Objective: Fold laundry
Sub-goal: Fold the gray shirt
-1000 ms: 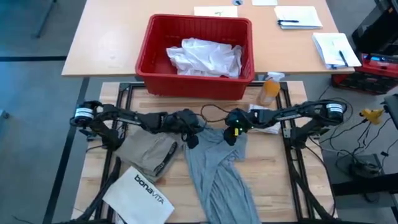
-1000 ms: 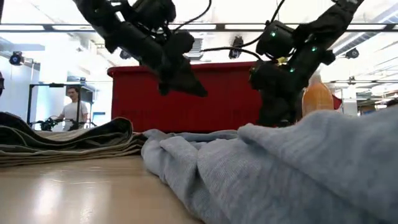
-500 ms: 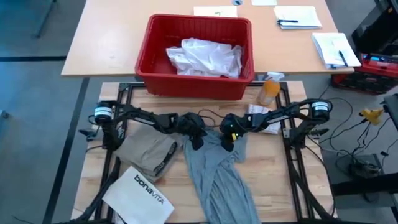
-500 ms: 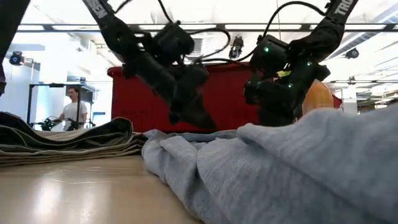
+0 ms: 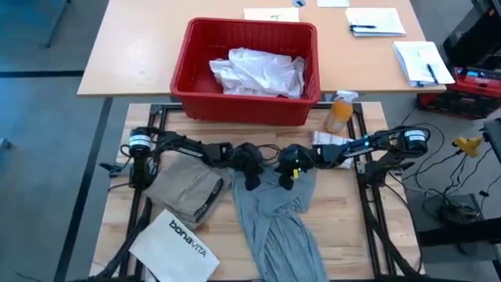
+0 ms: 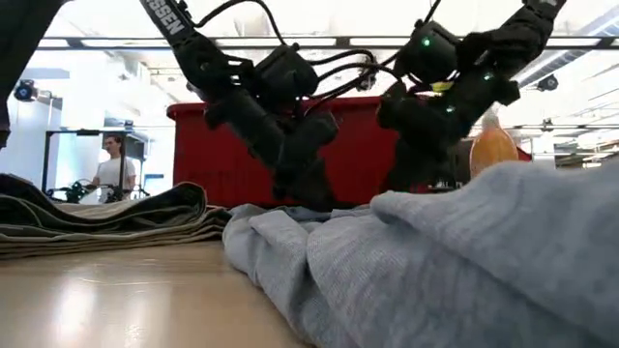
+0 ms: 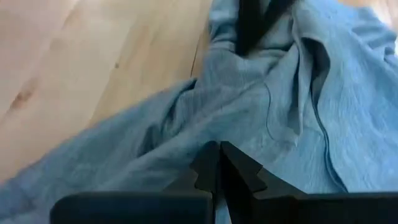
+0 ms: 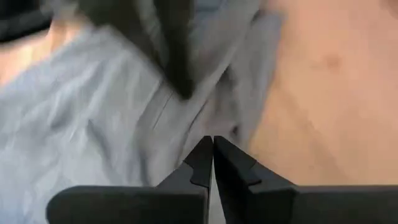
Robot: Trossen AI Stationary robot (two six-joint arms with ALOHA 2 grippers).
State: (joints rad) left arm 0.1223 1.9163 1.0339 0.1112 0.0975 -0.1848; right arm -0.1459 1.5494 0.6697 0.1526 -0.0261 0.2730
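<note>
A grey T-shirt (image 5: 274, 215) lies crumpled on the wooden table, running from its middle to the near edge. My left gripper (image 5: 250, 177) is shut at the shirt's far left edge. My right gripper (image 5: 292, 174) is shut on the shirt's far part, a hand's width to the right. In the low view both grippers, left (image 6: 314, 198) and right (image 6: 406, 179), come down behind the grey cloth (image 6: 435, 261). A folded khaki-tan piece (image 5: 188, 192) lies flat to the left. A white shirt (image 5: 258, 70) sits in the red basket (image 5: 192, 66). My left gripper has its shut fingertips (image 7: 211, 155) down on the T-shirt's far left part (image 7: 249, 118), slanting down from the table's left. Whether a layer is caught between them I cannot tell. The cloth lies slack on the table. My right gripper has its shut fingertips (image 8: 205, 152) on the T-shirt's far part (image 8: 124, 118), slanting down from the table's right. I cannot tell if cloth is caught between them. The shirt lies slack.
A stiff white "bonavita" bag (image 5: 176, 243) lies at the near left corner. An orange bottle (image 5: 338, 113) and a small white packet (image 5: 329, 141) stand at the far right. Bare wood (image 5: 344, 219) shows right of the shirt. A person (image 6: 114, 164) stands in the room behind.
My left gripper has gone toward the table's right edge and down, from above the grey T-shirt's far left part onto it, its fingers shut throughout. My right gripper has kept its place at the shirt. The shirt's far right part has shifted a little to the right.
</note>
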